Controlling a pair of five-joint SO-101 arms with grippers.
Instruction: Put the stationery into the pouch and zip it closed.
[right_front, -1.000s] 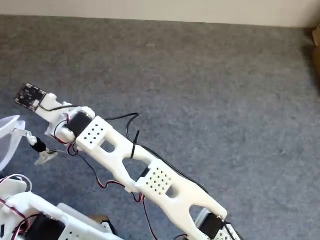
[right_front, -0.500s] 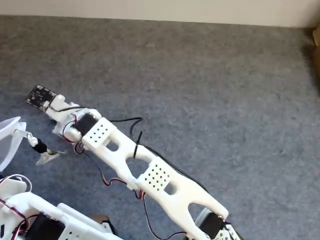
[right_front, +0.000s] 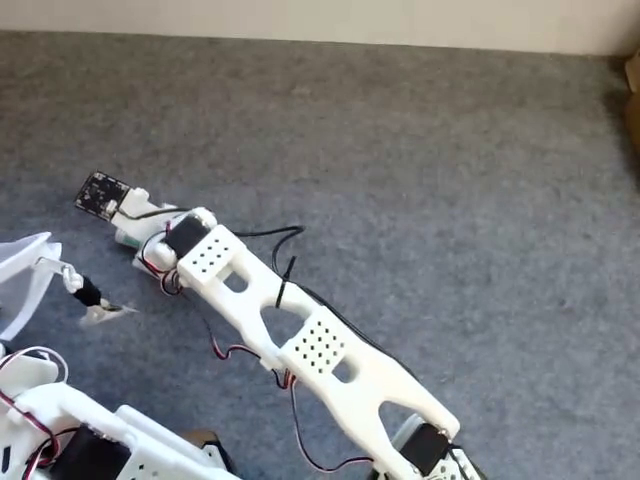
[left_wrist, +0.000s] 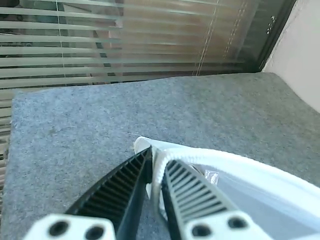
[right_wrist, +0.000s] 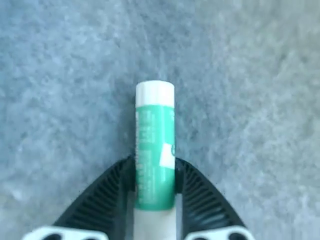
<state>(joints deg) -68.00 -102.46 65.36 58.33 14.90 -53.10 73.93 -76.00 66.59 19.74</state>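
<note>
In the high view, the right arm (right_front: 270, 310) is seen stretched over the grey mat (right_front: 450, 180) toward the translucent pouch (right_front: 22, 275), which lies at the mat's left edge. In the left wrist view, the left gripper (left_wrist: 155, 159) is shown pinched together on the pouch's (left_wrist: 250, 175) white rim. In the right wrist view, the right gripper (right_wrist: 154, 165) is clamped on 1 green glue stick (right_wrist: 155, 130), white cap pointing away.

High view down over the counter (right_front: 450, 150); wrist views close behind left end effector (left_wrist: 154, 157), right end effector (right_wrist: 154, 166); counter shared.
</note>
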